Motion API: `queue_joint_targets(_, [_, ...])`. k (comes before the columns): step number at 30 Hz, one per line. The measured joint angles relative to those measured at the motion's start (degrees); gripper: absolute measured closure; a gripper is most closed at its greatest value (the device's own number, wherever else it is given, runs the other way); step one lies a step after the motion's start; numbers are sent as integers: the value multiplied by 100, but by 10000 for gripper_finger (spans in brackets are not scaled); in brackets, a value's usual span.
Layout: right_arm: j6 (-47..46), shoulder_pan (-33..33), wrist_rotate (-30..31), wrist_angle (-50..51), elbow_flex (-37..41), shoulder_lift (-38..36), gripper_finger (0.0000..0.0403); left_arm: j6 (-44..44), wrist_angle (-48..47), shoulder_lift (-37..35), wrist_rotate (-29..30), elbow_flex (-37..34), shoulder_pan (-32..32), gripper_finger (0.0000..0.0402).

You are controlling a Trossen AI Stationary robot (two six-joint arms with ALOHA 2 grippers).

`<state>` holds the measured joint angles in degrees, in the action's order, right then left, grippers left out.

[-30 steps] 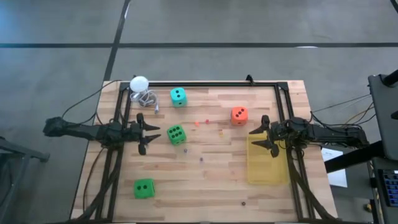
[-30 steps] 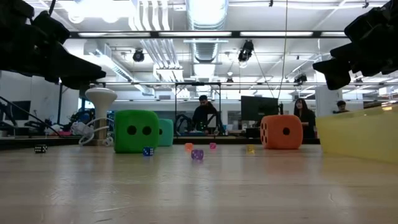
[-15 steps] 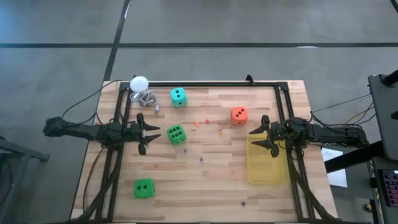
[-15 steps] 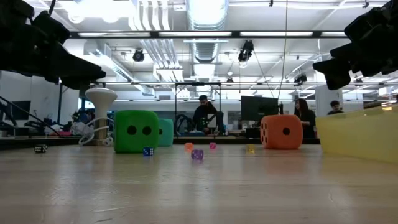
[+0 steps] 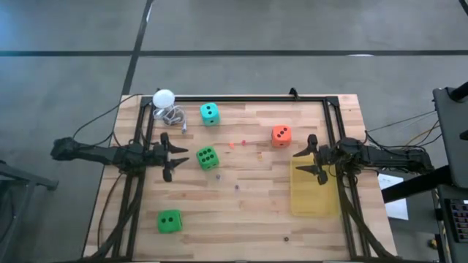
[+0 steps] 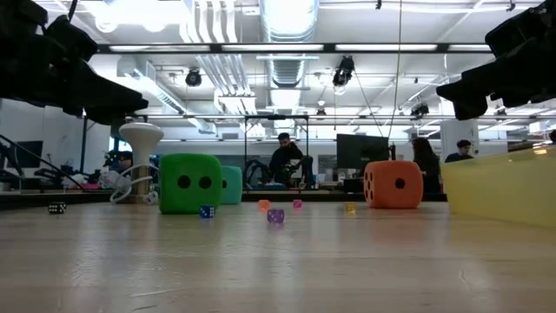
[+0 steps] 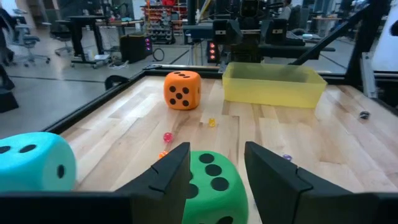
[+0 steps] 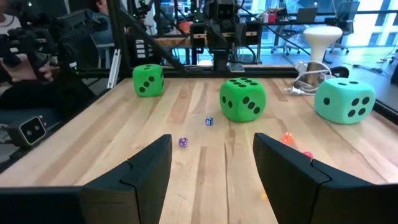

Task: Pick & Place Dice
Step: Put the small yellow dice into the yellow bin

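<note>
Four dice rest on the wooden table. A bright green die (image 5: 207, 158) (image 7: 214, 183) lies just ahead of my open left gripper (image 5: 178, 155) (image 7: 216, 167), which hovers at the table's left side. A second green die (image 5: 169, 220) (image 8: 148, 80) sits near the near-left corner. The teal die (image 5: 210, 112) (image 8: 345, 100) is near the far edge. The orange-red die (image 5: 281, 135) (image 7: 182, 90) sits far-left of my open right gripper (image 5: 303, 162) (image 8: 212, 163), which hovers over the yellow tray's far-left corner.
A translucent yellow tray (image 5: 314, 188) (image 7: 272, 83) lies at the table's right side. A white ball on a stand (image 5: 164, 98) with a coiled cable stands at the far-left corner. Tiny coloured dice (image 5: 237, 187) are scattered mid-table. A black frame (image 5: 241, 98) rims the table. People sit in the room behind.
</note>
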<state>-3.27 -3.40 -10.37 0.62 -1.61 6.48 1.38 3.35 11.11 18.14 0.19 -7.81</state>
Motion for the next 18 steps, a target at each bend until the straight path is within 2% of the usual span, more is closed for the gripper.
queue_joint_targets(4, [28, 0, 0, 0, 0, -2, 184, 70, 14, -2, 74, 0, 1, 242])
queue_joint_targets(9, [-43, 0, -2, -4, 1, 0, 184, 699, 61, 0, 170, 0, 2, 242])
queue_joint_targets(18, [-952, 2, -20, -430, 1, -2, 184, 1294, 267, -2, 329, 0, 2, 242])
